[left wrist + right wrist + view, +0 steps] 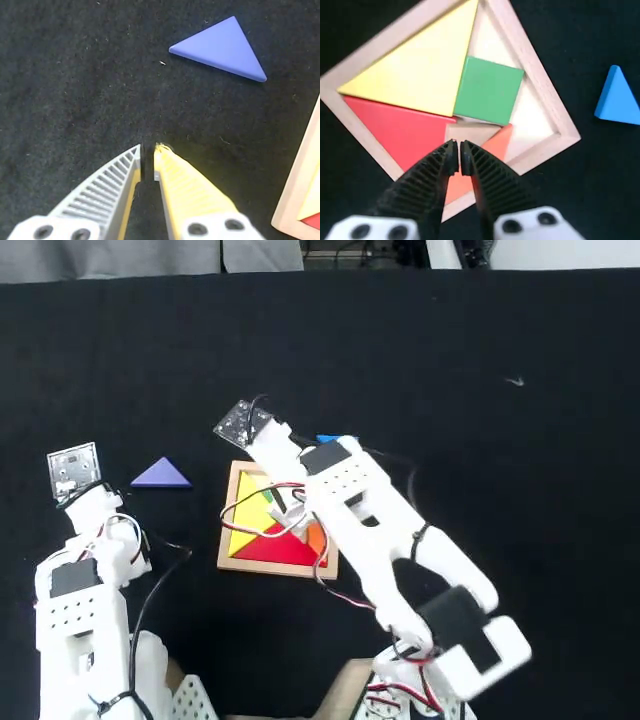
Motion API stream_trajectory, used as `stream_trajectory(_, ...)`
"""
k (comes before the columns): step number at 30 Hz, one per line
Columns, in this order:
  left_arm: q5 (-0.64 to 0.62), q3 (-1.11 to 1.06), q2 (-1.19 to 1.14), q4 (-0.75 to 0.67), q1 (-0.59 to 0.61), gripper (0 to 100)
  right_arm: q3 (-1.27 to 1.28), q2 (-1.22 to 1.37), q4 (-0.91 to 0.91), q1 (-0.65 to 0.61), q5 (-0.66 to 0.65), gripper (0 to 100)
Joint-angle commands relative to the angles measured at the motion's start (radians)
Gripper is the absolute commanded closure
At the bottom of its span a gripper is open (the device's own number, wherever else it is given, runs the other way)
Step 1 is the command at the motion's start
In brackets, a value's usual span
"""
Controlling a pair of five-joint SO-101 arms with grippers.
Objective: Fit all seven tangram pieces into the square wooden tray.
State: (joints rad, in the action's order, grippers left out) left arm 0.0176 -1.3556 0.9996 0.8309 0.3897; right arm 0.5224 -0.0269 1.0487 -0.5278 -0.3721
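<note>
The square wooden tray [227, 525] [544, 90] holds a large yellow triangle [420, 70], a large red triangle [395, 132], a green square [487, 90] and an orange piece [496, 146]. Bare wood shows beside the green square. My right gripper [458, 150] hovers shut over the tray's red and orange corner, holding nothing. A purple-blue triangle [161, 474] [222, 49] lies on the cloth left of the tray. My left gripper [148, 150] is shut and empty, just short of that triangle. A light blue triangle [618, 99] [330, 439] lies outside the tray's far side.
Black cloth covers the table [500, 440], with open room to the right and at the back. The right arm [380, 530] reaches across the tray's right half and hides part of it. The tray's corner [300, 185] shows beside the left gripper.
</note>
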Motion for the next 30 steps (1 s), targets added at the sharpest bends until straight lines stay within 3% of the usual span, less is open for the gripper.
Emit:
stream_trajectory(1, -0.003, 0.005, 0.014, -0.012, -0.015, 94, -0.056, 0.079, 0.002, -0.017, 0.021, 98.7)
stream_trajectory(14, -0.003, 0.005, 0.014, -0.014, -0.015, 94, -0.143, 0.188, 0.005, 0.015, 0.015, 98.7)
stream_trajectory(19, -0.003, 0.005, 0.014, -0.014, -0.012, 94, -0.236, 0.033, 0.126, 0.103, 0.021, 98.7)
stream_trajectory(24, -0.003, 0.005, 0.014, -0.014, -0.012, 94, -0.282, -0.102, 0.107, 0.158, 0.017, 98.7)
stream_trajectory(30, -0.003, 0.005, 0.014, -0.015, -0.01, 94, -0.346, 0.033, 0.071, 0.14, 0.023, 98.7)
